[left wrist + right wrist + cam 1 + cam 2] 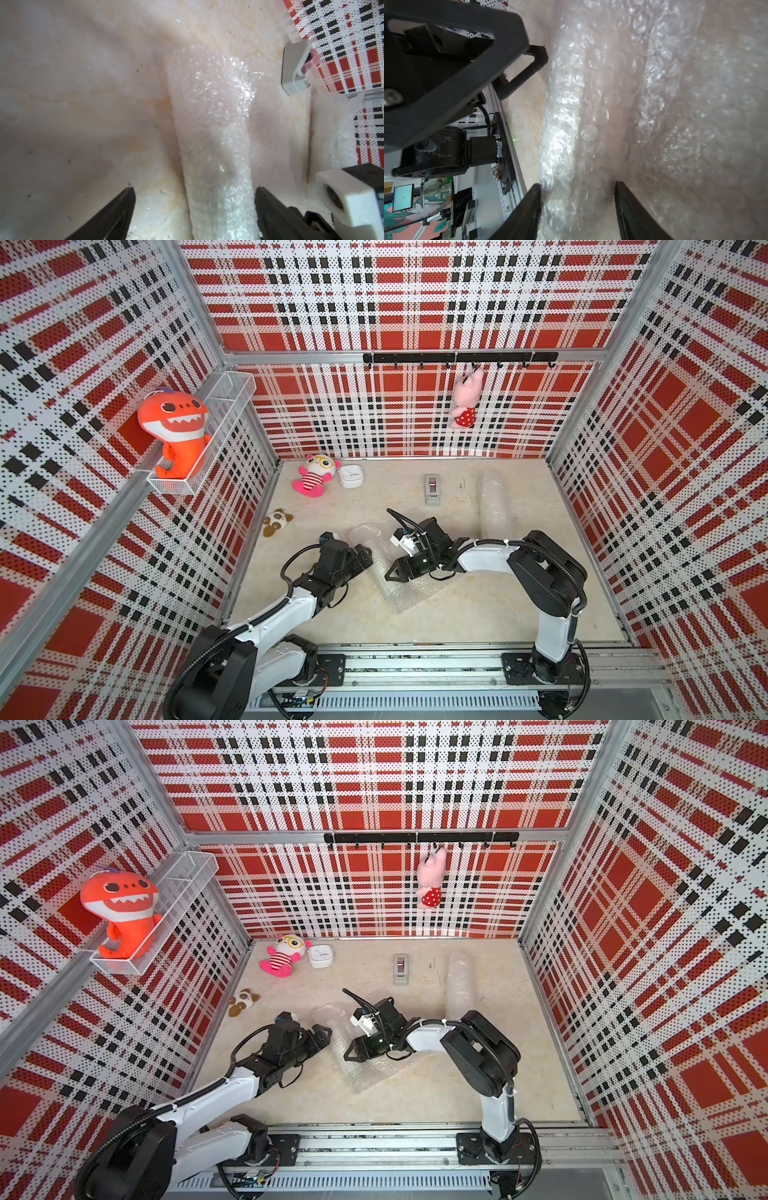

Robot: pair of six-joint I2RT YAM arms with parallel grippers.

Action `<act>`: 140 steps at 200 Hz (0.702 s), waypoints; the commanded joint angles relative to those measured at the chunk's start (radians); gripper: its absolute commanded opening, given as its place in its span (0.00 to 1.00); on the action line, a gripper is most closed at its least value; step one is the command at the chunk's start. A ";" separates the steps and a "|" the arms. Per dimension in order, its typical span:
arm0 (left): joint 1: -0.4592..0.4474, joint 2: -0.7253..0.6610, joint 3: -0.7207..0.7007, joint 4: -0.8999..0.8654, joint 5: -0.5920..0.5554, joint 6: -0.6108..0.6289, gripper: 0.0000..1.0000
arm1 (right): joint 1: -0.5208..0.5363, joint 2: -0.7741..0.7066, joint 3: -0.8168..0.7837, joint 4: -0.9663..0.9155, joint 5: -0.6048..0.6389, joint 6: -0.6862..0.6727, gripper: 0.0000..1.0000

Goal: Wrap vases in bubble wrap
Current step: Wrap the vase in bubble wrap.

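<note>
1. Tape dispenser: grey, our reference mark.
2. Bubble wrap roll: nearer the arm bases than the dispenser. We cannot make out its contents.
3. Second bubble wrap roll: just beside the dispenser, on the right arm's side.
4. Left gripper: jaws wide, one either side of the first roll.
5. Right gripper: jaws half apart about the same roll. We cannot tell whether they pinch it.

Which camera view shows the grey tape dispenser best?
A top view: the tape dispenser is whole and unblocked in both top views. The left wrist view shows it closer, but at an angle and slightly blurred. The right wrist view misses it.
</note>
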 commanded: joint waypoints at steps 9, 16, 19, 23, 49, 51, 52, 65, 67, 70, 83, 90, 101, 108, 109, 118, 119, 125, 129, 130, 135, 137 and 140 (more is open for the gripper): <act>0.006 0.052 0.033 0.051 0.012 0.050 0.98 | -0.019 0.040 0.003 -0.075 0.019 -0.045 0.58; 0.028 0.082 0.052 0.054 0.006 0.067 0.98 | -0.019 0.039 0.004 -0.075 0.017 -0.052 0.58; 0.039 0.098 0.064 0.043 0.003 0.072 0.98 | -0.018 0.041 0.004 -0.074 0.015 -0.053 0.58; 0.055 0.118 0.086 0.020 0.002 0.083 0.98 | -0.018 0.042 0.004 -0.073 0.014 -0.054 0.58; 0.081 0.260 0.223 -0.038 -0.071 0.146 0.98 | -0.019 0.050 0.025 -0.101 0.031 -0.070 0.58; 0.082 0.272 0.232 -0.042 -0.074 0.150 0.98 | -0.019 0.050 0.025 -0.101 0.032 -0.070 0.58; 0.083 0.278 0.237 -0.043 -0.076 0.153 0.98 | -0.019 0.049 0.025 -0.102 0.033 -0.070 0.58; 0.093 0.351 0.292 -0.061 -0.097 0.172 0.98 | -0.018 0.048 0.028 -0.104 0.038 -0.073 0.58; 0.093 0.362 0.297 -0.062 -0.101 0.173 0.98 | -0.018 0.049 0.027 -0.105 0.041 -0.074 0.58; 0.093 0.376 0.305 -0.060 -0.104 0.175 0.98 | -0.019 0.049 0.029 -0.108 0.042 -0.074 0.58; 0.093 0.434 0.334 -0.034 -0.083 0.190 0.98 | -0.019 0.053 0.035 -0.119 0.043 -0.081 0.58; 0.092 0.464 0.353 -0.032 -0.071 0.197 0.98 | -0.019 0.055 0.037 -0.125 0.049 -0.084 0.58; 0.085 0.498 0.382 -0.038 -0.066 0.211 0.98 | -0.018 0.056 0.041 -0.138 0.055 -0.090 0.58; 0.073 0.510 0.392 -0.034 -0.070 0.217 0.98 | -0.019 0.057 0.043 -0.143 0.059 -0.094 0.58; 0.073 0.513 0.393 -0.033 -0.071 0.219 0.98 | -0.019 0.057 0.043 -0.144 0.060 -0.095 0.58; 0.060 0.529 0.405 -0.032 -0.079 0.234 0.99 | -0.019 0.056 0.046 -0.148 0.069 -0.099 0.58; 0.059 0.532 0.407 -0.032 -0.082 0.235 0.99 | -0.019 0.056 0.047 -0.149 0.070 -0.099 0.58; 0.058 0.548 0.422 -0.051 -0.097 0.241 0.98 | -0.019 0.059 0.050 -0.153 0.072 -0.101 0.58; 0.058 0.562 0.433 -0.070 -0.113 0.241 0.96 | -0.019 0.061 0.052 -0.157 0.073 -0.104 0.58; 0.058 0.564 0.435 -0.076 -0.117 0.240 0.96 | -0.019 0.061 0.052 -0.158 0.074 -0.104 0.58; 0.059 0.575 0.444 -0.097 -0.136 0.242 0.95 | -0.019 0.062 0.053 -0.161 0.075 -0.107 0.58; 0.059 0.579 0.445 -0.102 -0.141 0.242 0.94 | -0.019 0.063 0.054 -0.162 0.075 -0.107 0.58; 0.059 0.582 0.443 -0.107 -0.148 0.242 0.94 | -0.019 0.063 0.053 -0.163 0.077 -0.109 0.58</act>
